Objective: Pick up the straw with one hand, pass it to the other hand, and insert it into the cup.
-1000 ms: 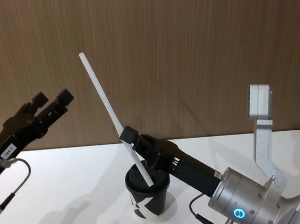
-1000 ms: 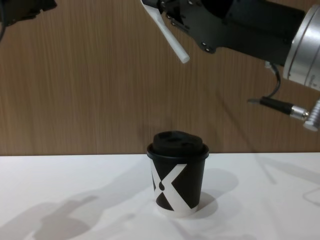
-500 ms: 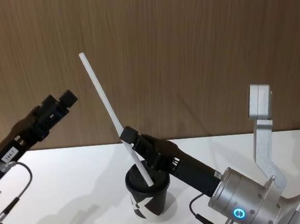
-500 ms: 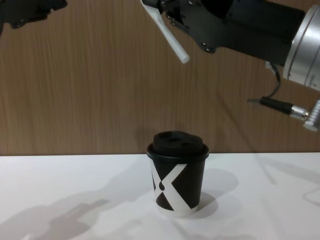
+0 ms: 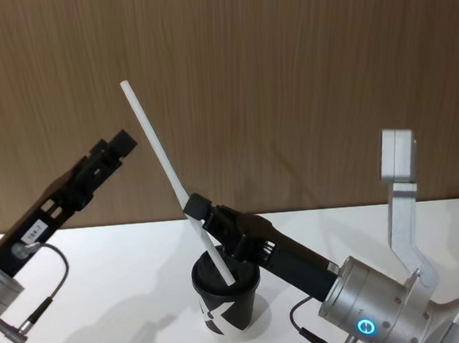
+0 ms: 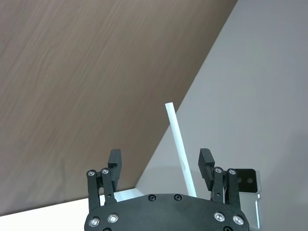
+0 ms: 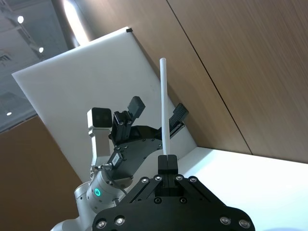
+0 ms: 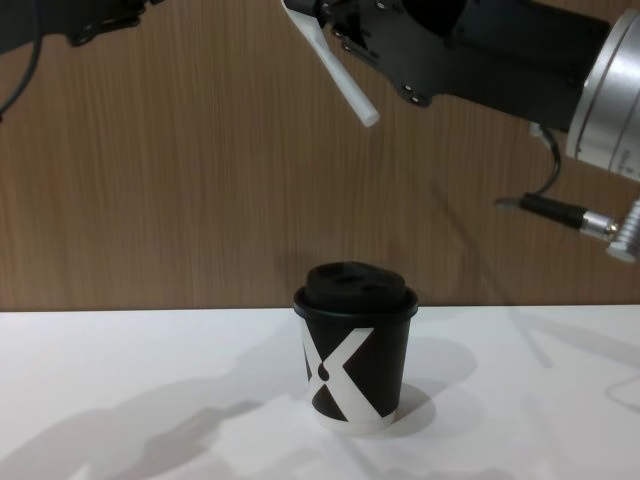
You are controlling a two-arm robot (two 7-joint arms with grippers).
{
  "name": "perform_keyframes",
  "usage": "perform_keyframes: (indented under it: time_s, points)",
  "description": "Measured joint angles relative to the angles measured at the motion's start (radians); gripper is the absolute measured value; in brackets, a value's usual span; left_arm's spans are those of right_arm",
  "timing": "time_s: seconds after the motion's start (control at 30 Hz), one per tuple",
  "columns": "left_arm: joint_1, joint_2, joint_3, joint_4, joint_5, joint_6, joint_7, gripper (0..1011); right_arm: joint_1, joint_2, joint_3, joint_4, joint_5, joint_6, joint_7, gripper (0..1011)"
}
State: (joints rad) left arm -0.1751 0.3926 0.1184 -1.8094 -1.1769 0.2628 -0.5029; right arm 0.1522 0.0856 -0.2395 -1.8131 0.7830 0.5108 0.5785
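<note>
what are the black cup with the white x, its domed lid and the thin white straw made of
Black cup: probably paper, matte, white base rim. Domed black lid: likely moulded plastic, slight sheen. Thin white straw, held in the right gripper above the cup: smooth, opaque; paper or plastic, cannot tell.

Black angular jaws, silver wrists, green ring, cables.

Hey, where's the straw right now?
In the head view the straw slants up at centre, held by the right gripper; the chest view shows its lower tip in the air above the cup, not in it.
</note>
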Motion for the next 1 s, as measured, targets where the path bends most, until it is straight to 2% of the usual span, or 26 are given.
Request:
perform_keyframes:
  time_s: [0.63,1.0]
  points:
    - [-0.046,-0.046,0.047,0.028,-0.086,0.022,-0.018,1003,0.000,0.000,0.000,0.000,0.000,0.000,0.000,0]
    - [-0.071,-0.067,0.075,0.049,-0.118,0.035,-0.012,1003,0.000,0.000,0.000,0.000,0.000,0.000,0.000,0]
